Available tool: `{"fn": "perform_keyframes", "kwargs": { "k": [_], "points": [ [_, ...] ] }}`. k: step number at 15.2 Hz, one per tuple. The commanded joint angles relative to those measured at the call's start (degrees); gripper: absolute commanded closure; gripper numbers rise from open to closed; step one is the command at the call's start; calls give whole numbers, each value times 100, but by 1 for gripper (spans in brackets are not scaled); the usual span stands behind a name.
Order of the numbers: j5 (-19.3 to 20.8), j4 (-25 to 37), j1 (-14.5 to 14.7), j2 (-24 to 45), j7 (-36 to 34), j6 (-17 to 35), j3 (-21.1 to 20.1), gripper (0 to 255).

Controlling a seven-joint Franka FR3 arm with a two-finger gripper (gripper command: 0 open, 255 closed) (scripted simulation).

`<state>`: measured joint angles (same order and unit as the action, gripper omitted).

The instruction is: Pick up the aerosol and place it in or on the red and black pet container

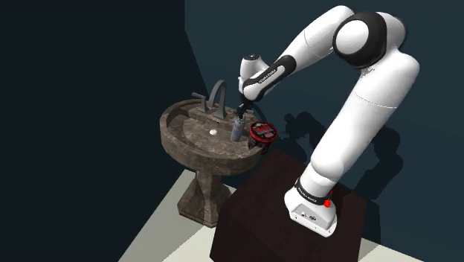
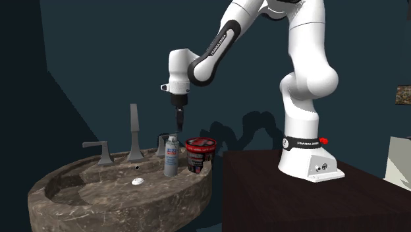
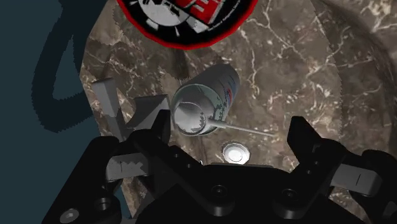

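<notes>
Pincer (image 1: 241,112) hangs over the upright aerosol (image 1: 237,129); descent not yet made.
Shoulder view: the can stands mid-frame on the sink (image 1: 182,141) rim, just beside the red and black container (image 1: 263,132); second exterior view: pale can, printed label; wrist view: fingers apart, not touching it; best to centre, lower straight, then close.

Pedestal sink (image 2: 99,198), perhaps marble, aerosol can (image 2: 171,157) upright on rim, red-black container (image 2: 200,154) beside
</notes>
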<state>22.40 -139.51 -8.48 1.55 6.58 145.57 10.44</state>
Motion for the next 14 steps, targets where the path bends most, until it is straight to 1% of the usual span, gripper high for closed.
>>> {"fn": "perform_keyframes", "kwargs": {
  "k": [1,3,11,14],
  "points": [
    [110,225,-67,459,62,294,65,0],
    [211,469,-122,916,94,551,117,0],
    [327,631,-203,1594,15,1098,204,0],
    [327,631,-202,1594,15,1098,205,0]
  ]
}}
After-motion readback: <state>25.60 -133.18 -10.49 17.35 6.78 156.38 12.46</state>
